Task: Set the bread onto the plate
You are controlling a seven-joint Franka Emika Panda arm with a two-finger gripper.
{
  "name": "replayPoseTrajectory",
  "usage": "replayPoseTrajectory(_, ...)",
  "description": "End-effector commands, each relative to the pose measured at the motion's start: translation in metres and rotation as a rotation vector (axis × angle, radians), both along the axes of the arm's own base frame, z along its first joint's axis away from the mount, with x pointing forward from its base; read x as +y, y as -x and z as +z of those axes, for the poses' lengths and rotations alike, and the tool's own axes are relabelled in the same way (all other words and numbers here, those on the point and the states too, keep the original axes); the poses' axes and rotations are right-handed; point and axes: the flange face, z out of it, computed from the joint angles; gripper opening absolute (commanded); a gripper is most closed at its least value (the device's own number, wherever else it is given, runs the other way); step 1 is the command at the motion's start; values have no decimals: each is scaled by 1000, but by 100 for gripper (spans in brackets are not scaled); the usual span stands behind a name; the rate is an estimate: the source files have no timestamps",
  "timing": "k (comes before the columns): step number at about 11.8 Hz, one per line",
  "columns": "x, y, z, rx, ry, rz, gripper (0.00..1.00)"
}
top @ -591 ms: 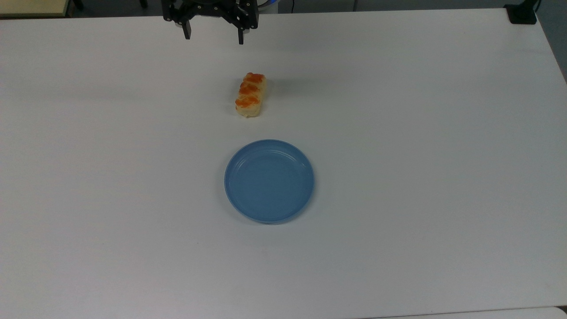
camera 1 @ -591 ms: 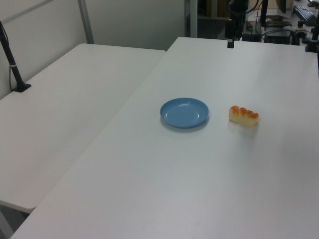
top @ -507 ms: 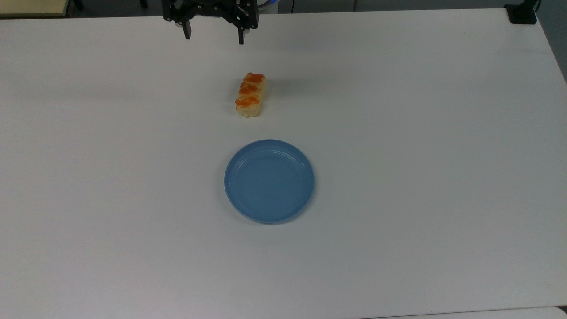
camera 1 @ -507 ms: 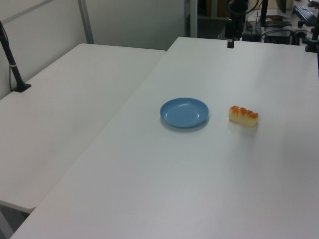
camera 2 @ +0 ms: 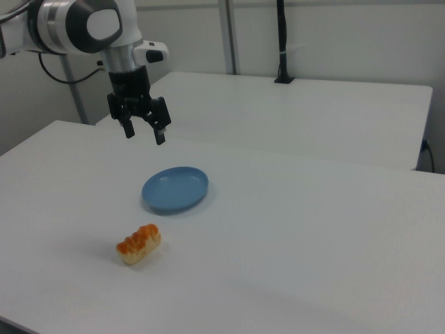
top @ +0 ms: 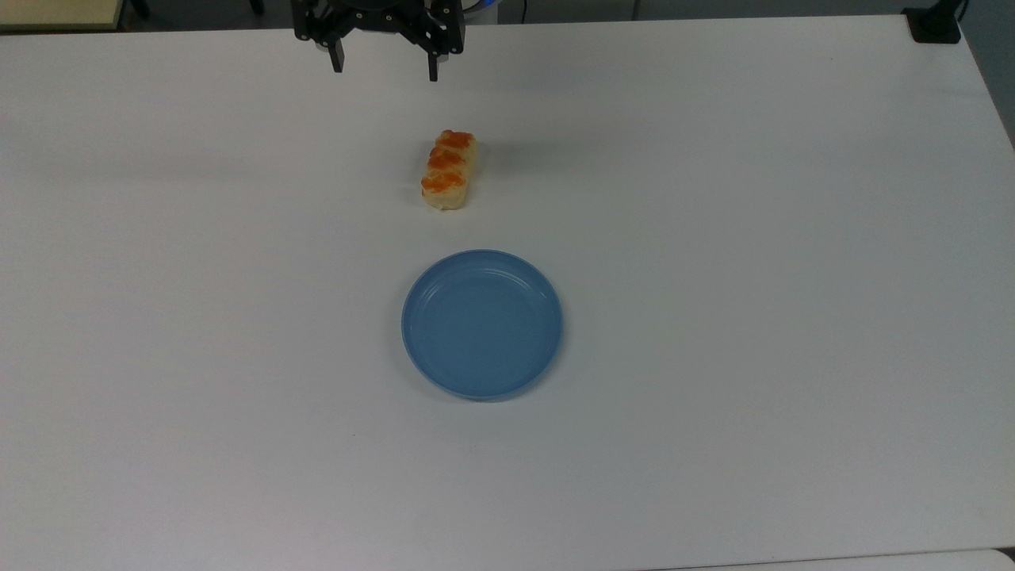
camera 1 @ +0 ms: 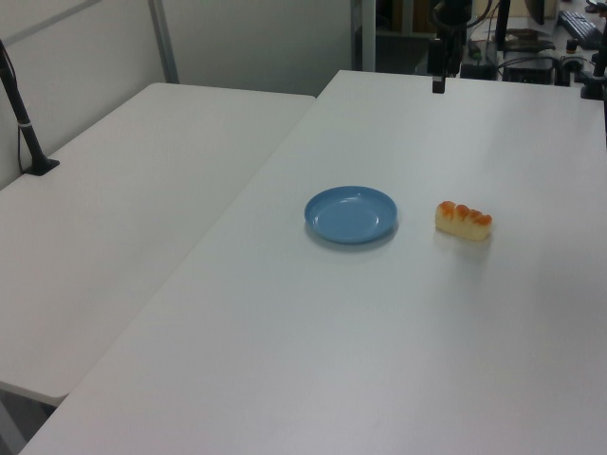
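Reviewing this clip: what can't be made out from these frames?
- Gripper body and arm in the top view: cut off by the upper edge.
- Gripper in the left view: seen edge-on, so the gap between the fingers is hidden.
- Bread underside and plate underside: hidden against the table.

bare table (top: 714, 238) all round bread (top: 449, 170), plate (top: 482, 323) near, apart

Bread (camera 1: 464, 220) beside plate (camera 1: 350, 214).
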Motion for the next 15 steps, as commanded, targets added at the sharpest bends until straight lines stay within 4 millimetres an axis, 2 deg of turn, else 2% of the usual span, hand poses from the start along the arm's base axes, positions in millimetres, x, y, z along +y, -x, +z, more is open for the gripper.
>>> replayPoseTrajectory(1, 4, 4, -2, 21, -16, -10, 100)
replayPoseTrajectory(5, 13, 12, -24, 78, -16, 9, 100)
replayPoseTrajectory(7, 27, 23, -54, 141, -15, 34, 100)
replayPoseTrajectory(8, 31, 28, -76, 178, -9, 44, 100)
replayPoseTrajectory(11, 44, 42, -167, 209, 35, 91, 100)
replayPoseTrajectory(12, 44, 46, -191, 213, 40, 90, 100)
replayPoseTrajectory(14, 44, 45, -234, 227, 45, 91, 100)
replayPoseTrajectory(15, 45, 42, -247, 221, 60, 66, 100)
